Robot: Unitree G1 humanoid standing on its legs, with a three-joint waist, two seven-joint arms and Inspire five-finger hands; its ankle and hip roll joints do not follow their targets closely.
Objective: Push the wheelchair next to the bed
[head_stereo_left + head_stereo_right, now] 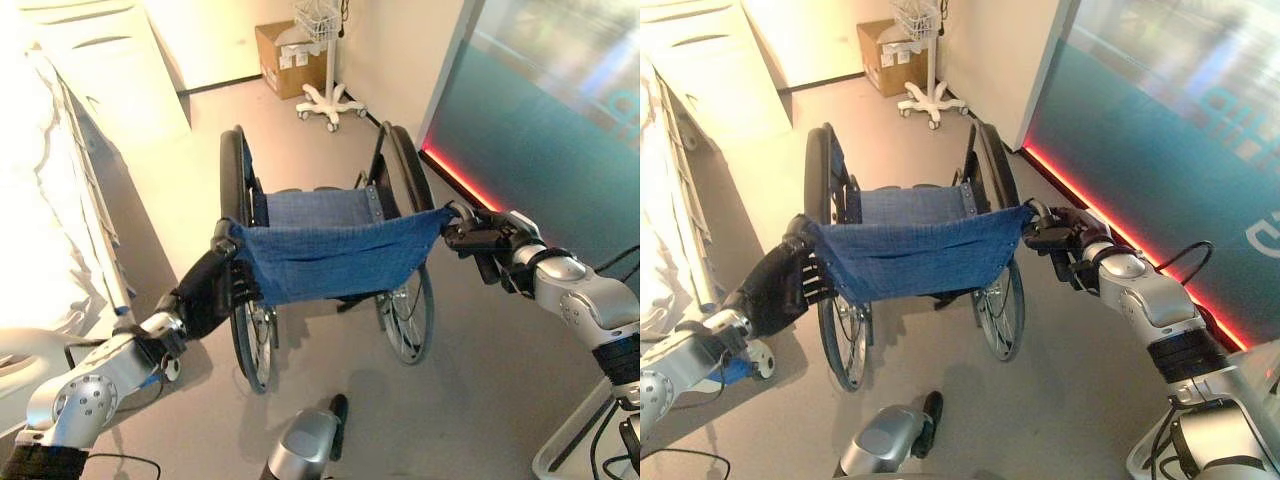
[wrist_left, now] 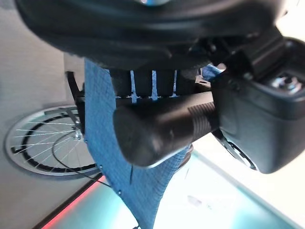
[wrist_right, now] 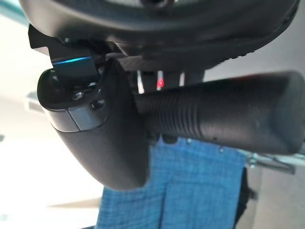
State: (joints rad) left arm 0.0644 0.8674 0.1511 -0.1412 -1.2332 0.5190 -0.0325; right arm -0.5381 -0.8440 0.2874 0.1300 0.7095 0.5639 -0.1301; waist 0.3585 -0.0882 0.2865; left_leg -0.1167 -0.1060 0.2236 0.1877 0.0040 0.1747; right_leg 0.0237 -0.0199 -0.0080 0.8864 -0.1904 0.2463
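Nearest to you, both of your hands are wrapped round the push handles at the back of the wheelchair (image 1: pixel 325 250). Your left hand (image 1: pixel 205 290) has its fingers curled round the left push handle (image 2: pixel 157 131), and the left wrist view shows the dark grip lying across the palm with the fingers closed over it. Your right hand (image 1: pixel 1065 235) is clenched on the right push handle (image 3: pixel 228 112); in its wrist view the ribbed black grip passes under the curled fingers with the thumb beside it.

Just beyond your hands, the wheelchair's blue fabric backrest (image 1: pixel 335 255) hangs slack between the two handles. Past that you see the blue seat (image 1: pixel 315 208) and the large spoked wheels (image 1: pixel 405 315) standing on the grey floor (image 1: pixel 480 380).

The wheelchair faces away from you, and the bed (image 1: pixel 50 200) lies just beside its left side, white bedding along the rail. On the wheelchair's right runs a teal glass wall (image 1: pixel 540 130) with a red light strip (image 1: pixel 460 180) at its base.

Farther off, beyond the wheelchair's front, stand a white wheeled stand (image 1: pixel 328 100) with a wire basket and a cardboard box (image 1: pixel 285 60) against the far wall.
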